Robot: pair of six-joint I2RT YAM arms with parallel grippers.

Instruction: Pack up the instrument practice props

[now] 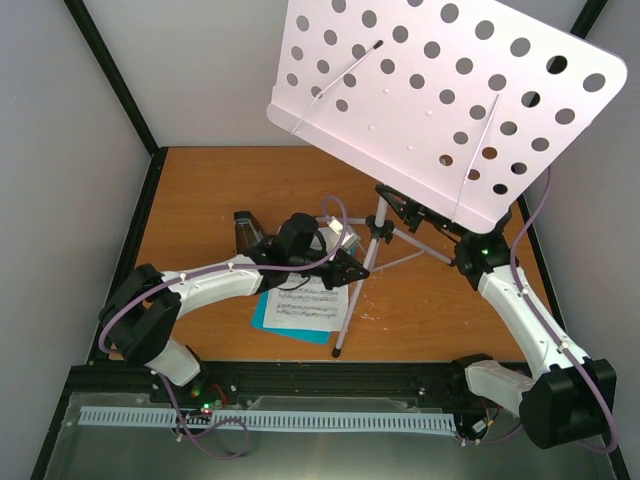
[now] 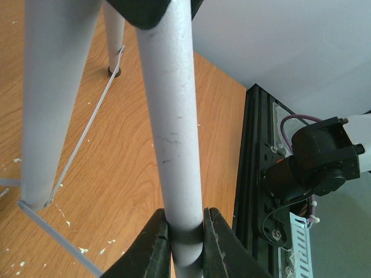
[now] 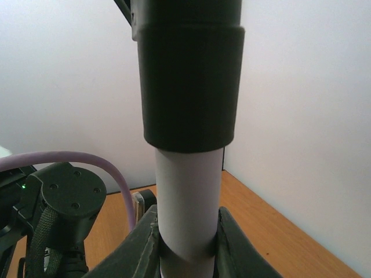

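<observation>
Overhead view of an orange-brown table (image 1: 200,200) with white walls around it. A silver tripod stand (image 1: 372,245) is at the centre. Its white perforated desk (image 1: 440,90) is tilted and fills the upper right of the frame.

The left gripper (image 2: 185,231) reaches in from the lower left and is closed on one leg (image 2: 174,116) of the stand. In the left wrist view both fingers (image 2: 155,243) press against the tube at the bottom centre, and two more legs show at upper left.

The right gripper (image 3: 188,237) reaches up from the lower right, under the desk. It is clamped around the pole (image 3: 188,191) just below a black collar (image 3: 191,81).

Left of the held leg, sheet music (image 1: 305,298) lies flat on a teal folder (image 1: 262,318). The folder's edge shows along the left and bottom of the paper. A black metronome (image 1: 244,232) stands at centre left, just above the left arm in the frame and apart from the papers.
</observation>
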